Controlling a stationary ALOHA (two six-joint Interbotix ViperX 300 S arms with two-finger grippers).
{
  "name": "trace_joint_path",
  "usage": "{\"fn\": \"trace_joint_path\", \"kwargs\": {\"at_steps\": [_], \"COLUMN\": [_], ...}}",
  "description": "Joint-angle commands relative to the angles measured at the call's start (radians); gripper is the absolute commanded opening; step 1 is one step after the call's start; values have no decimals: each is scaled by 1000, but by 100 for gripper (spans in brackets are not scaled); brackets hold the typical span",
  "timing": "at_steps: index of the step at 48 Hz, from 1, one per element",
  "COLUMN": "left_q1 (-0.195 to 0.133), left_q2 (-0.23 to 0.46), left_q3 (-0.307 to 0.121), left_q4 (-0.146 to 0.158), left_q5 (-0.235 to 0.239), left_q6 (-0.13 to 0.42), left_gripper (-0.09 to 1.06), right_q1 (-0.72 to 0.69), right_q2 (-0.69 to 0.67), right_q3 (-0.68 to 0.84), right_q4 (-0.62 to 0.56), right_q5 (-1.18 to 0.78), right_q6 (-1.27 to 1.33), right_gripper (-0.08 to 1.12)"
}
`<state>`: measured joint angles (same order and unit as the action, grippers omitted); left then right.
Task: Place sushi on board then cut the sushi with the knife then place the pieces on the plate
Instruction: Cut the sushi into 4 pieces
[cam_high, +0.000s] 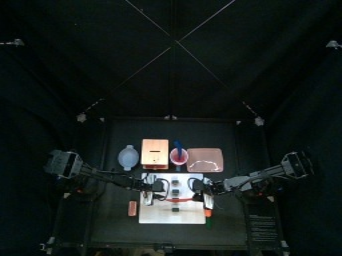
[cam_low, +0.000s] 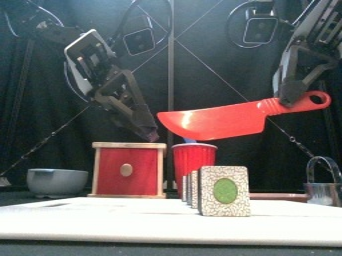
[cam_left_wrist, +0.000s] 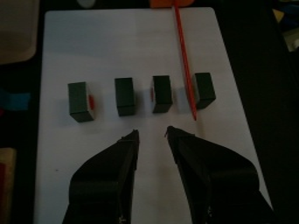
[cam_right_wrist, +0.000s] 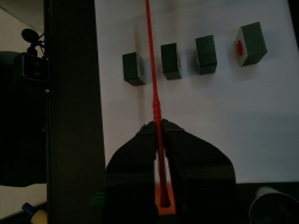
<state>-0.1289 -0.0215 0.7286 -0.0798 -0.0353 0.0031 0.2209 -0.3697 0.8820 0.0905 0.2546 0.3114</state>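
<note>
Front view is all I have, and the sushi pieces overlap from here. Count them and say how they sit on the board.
Observer: Four dark green sushi pieces stand in a row on the white board, each apart from the next.
Operator: Now place the knife against that row.
Observer: The red knife, clamped in the right gripper, lines up over the gap between the end piece and its neighbour.
Operator: Report the left gripper.
Observer: The left gripper is open and empty, facing the row's long side and touching none of it.
</note>
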Motion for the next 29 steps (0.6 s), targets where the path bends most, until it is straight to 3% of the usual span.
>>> {"fn": "trace_joint_path", "kwargs": {"at_steps": [1, 14, 29], "left_q1": [17, 58, 87], "left_q2": [-34, -38, -38], "left_q3": [8, 52, 63], "left_q4": [6, 5, 6], "left_q5": [-43, -163, -167], "left_q6": [-2, 2, 3], "left_gripper": [72, 72, 72], "right_q1": [-2, -25, -46], "right_q2": [-55, -173, -419], "right_q3": [12, 77, 178], "right_q4": [3, 57, 66], "right_q5": [5, 147, 281], "right_q6": [-2, 15, 144], "right_gripper": [36, 36, 36]}}
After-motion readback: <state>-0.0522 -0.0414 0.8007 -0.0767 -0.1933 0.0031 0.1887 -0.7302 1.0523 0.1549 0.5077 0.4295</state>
